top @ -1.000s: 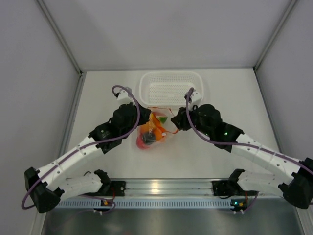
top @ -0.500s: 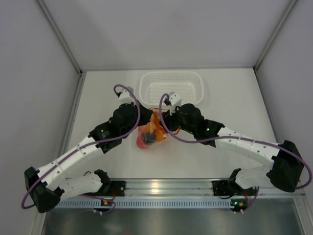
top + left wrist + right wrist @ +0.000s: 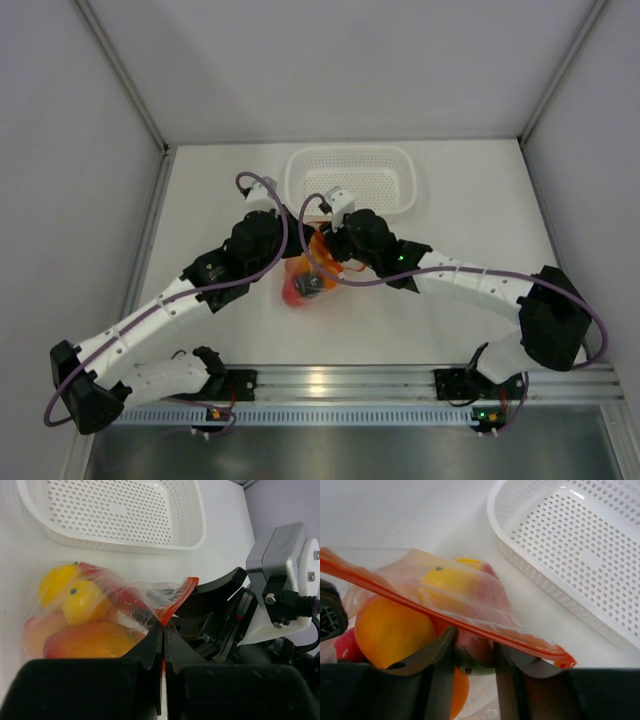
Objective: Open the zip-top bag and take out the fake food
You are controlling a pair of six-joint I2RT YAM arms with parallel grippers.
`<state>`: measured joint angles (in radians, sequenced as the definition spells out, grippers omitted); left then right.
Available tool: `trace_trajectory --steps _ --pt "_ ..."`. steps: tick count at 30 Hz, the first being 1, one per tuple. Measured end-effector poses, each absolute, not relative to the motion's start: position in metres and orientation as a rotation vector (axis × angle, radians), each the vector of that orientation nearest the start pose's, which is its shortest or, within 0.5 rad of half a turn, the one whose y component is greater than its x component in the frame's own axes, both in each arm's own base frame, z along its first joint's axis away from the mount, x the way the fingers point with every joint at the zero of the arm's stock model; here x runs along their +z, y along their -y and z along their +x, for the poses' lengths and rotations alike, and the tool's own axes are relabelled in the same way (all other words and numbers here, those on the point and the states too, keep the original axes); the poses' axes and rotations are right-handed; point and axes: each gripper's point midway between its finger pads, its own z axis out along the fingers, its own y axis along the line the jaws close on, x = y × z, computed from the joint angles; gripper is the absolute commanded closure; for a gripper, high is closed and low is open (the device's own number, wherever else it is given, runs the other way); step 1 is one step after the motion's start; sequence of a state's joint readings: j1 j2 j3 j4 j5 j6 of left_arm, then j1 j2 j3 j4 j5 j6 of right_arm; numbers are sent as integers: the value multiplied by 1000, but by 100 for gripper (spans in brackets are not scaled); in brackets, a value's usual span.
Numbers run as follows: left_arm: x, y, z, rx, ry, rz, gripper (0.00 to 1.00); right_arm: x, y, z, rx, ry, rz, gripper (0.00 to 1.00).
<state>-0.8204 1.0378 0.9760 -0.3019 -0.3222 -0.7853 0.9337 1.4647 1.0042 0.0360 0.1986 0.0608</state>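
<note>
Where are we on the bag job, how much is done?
Done: the left gripper is shut on the zip strip of the zip-top bag. In hand: the right gripper, fingers apart, sits at the strip farther along, not clamped. Left: with the zip already parted, taking out all the fake food; none lies in the white basket.

The left arm and right arm are built of white shells joined by black joints. A purple cable is looped along each. A green light is seen on the right arm. A grey block with silver screws is carried on a white bracket; the fingers are matte black.
</note>
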Motion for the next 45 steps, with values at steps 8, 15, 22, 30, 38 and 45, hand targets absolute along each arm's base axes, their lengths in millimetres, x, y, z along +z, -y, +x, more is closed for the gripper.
trace_trajectory --steps 8,15,22,30,38,45 --pt "269 237 264 -734 -1980 -196 100 184 -338 294 416 -1855 -746 100" --pt "271 233 266 -718 -1966 -211 100 222 -338 278 471 -1774 -739 100" --pt "270 230 269 -692 -1959 -228 100 266 -338 254 530 -1720 -770 100" --pt "267 224 275 -645 -1949 -260 100 299 -305 226 549 -1733 -803 100" --pt "264 217 277 -602 -1938 -270 100 333 -255 220 486 -1697 -744 100" --pt "260 207 271 -580 -1930 -254 100 331 -191 307 288 -1767 -487 100"
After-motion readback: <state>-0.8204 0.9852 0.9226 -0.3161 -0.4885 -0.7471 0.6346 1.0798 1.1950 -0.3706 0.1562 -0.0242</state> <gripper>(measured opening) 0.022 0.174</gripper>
